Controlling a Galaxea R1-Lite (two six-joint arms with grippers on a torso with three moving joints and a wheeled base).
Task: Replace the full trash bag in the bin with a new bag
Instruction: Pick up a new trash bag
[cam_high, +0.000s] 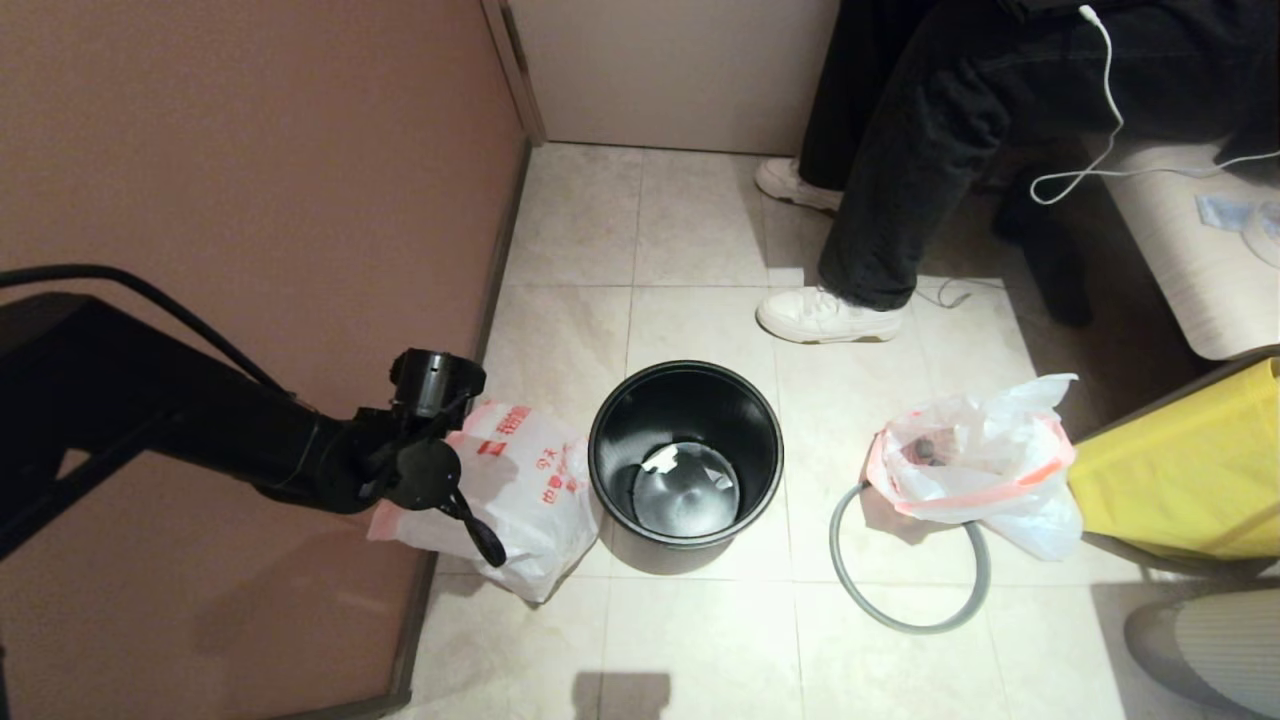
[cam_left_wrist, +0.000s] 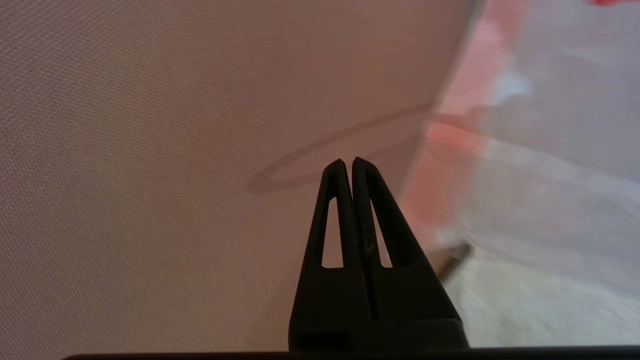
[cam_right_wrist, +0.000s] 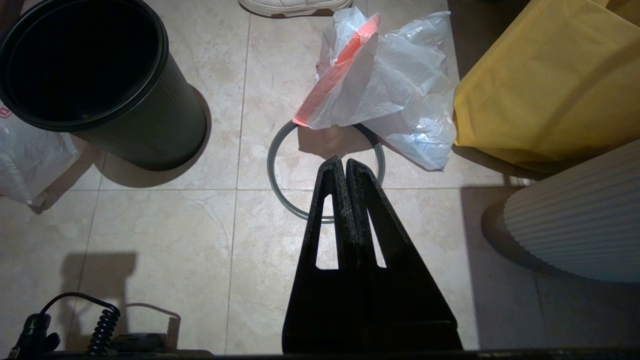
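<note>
The black bin stands unlined on the tiled floor, its mouth bare and a few white scraps lying on its glossy bottom. Its grey hoop is off and lies flat on the tiles to the robot's right of the bin, well clear of it. The full trash bag sits on the far part of that hoop, covering a stretch of it; its pink-red rim band is slack and the mouth gapes upward, with dark lumps dimly visible inside, and its right side is just beside a yellow bag. On the bin's other side, the new bag lies crumpled against the foot of the brown wall, touching or nearly touching the bin, its red logo and characters facing up. The left gripper hangs at the wall-side edge of the new bag, over its rim band, its jaws pressed together with nothing between them; the head view shows the left arm reaching in from the wall side. The right gripper is out of the head view; its own camera shows it held high above the hoop, jaws together and empty. A person's legs and white sneakers stand beyond the bin.
</note>
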